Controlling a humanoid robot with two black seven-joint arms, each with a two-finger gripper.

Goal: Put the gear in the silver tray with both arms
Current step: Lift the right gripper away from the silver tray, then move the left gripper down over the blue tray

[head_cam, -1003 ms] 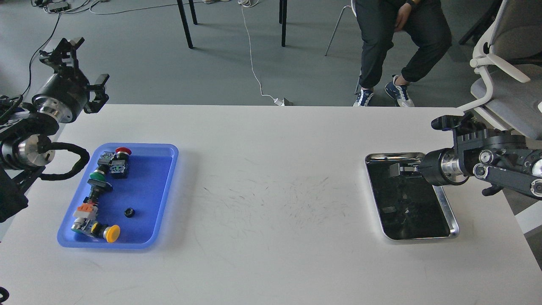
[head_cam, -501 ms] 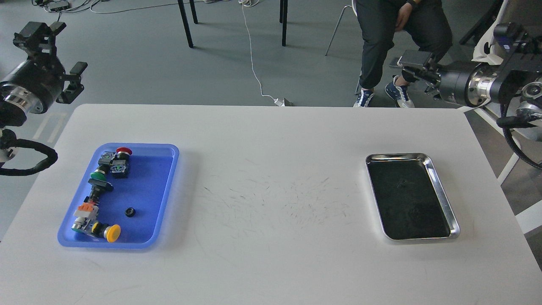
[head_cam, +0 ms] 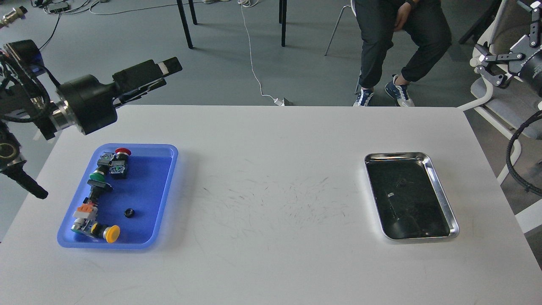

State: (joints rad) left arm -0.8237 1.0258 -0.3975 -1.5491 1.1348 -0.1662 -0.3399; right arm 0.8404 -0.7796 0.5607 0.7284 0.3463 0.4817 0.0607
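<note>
The gear (head_cam: 129,213) is lying in the blue tray (head_cam: 163,186) near the left edge of the surface (head_cam: 271,254). The silver tray (head_cam: 440,186) is sitting near the right edge. The left hand (head_cam: 163,73) is looking pressed together. The right hand (head_cam: 493,67) is spreading wide.

The small black ring-shaped gear (head_cam: 129,213) lies flat on the floor of the blue plastic tray (head_cam: 163,199), just right of the yellow push button there. The rectangular shiny silver metal tray (head_cam: 442,192), dark-bottomed, sits well apart to the blue tray's right.
</note>
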